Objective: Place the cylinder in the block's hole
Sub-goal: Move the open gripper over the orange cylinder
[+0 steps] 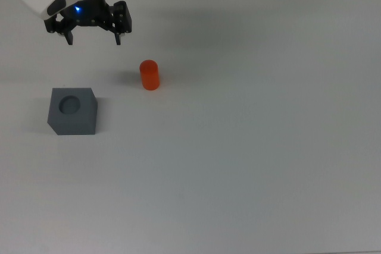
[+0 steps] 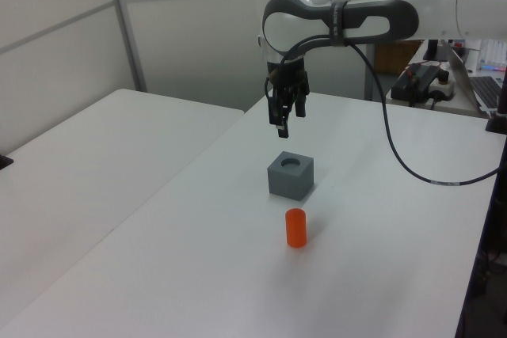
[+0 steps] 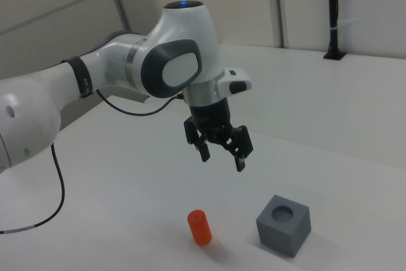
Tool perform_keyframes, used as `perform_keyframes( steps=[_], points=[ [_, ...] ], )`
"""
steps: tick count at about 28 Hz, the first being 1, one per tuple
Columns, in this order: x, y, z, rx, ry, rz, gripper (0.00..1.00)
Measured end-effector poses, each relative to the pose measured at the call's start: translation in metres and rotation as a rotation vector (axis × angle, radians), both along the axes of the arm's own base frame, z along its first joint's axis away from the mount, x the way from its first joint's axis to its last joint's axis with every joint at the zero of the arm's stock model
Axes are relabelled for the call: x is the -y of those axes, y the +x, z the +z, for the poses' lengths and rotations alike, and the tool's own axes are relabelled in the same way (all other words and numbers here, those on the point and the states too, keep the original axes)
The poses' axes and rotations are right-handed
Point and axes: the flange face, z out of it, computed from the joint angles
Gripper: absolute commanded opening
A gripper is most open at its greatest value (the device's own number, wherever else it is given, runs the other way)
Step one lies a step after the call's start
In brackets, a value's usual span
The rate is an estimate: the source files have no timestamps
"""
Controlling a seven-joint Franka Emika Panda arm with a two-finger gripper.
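Note:
The orange-red cylinder point(image 1: 149, 75) stands upright on the white table point(image 1: 250, 147). Left of it in the top view sits the grey block point(image 1: 72, 120), its round hole point(image 1: 70, 105) facing up with nothing in it. My gripper point(image 1: 94, 41) hangs in the air, open, with nothing between its fingers. In the top view it is above and left of the cylinder and touches neither object. The left view shows the gripper point(image 2: 287, 123) behind the block point(image 2: 291, 184) and cylinder point(image 2: 296, 228). In the right view it hovers point(image 3: 222, 160) above the cylinder point(image 3: 200, 227), left of the block point(image 3: 283, 230).
A black cable point(image 2: 396, 148) loops from the arm down to the table. A second white table point(image 2: 95, 156) adjoins on the left view's left. Electronics point(image 2: 424, 81) sit behind the arm there, and a black post point(image 3: 332, 11) stands at the far edge in the right view.

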Motion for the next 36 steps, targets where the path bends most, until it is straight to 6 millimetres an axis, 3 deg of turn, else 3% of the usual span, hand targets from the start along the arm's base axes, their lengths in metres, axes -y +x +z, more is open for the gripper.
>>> perform_keyframes(
  steps=[1, 15, 22, 29, 33, 36],
  points=[
    [0.011, -0.002, 0.001, 0.002, 0.001, -0.016, 1.0],
    [0.025, -0.006, 0.008, 0.013, -0.001, -0.038, 1.0],
    [0.025, -0.021, 0.031, 0.038, -0.003, -0.038, 1.0],
    [0.009, -0.068, 0.041, 0.02, 0.011, 0.051, 1.0],
    [-0.01, -0.092, 0.033, 0.037, 0.015, 0.1, 1.0],
    [-0.028, -0.1, 0.015, 0.054, 0.014, 0.137, 1.0]
  ],
)
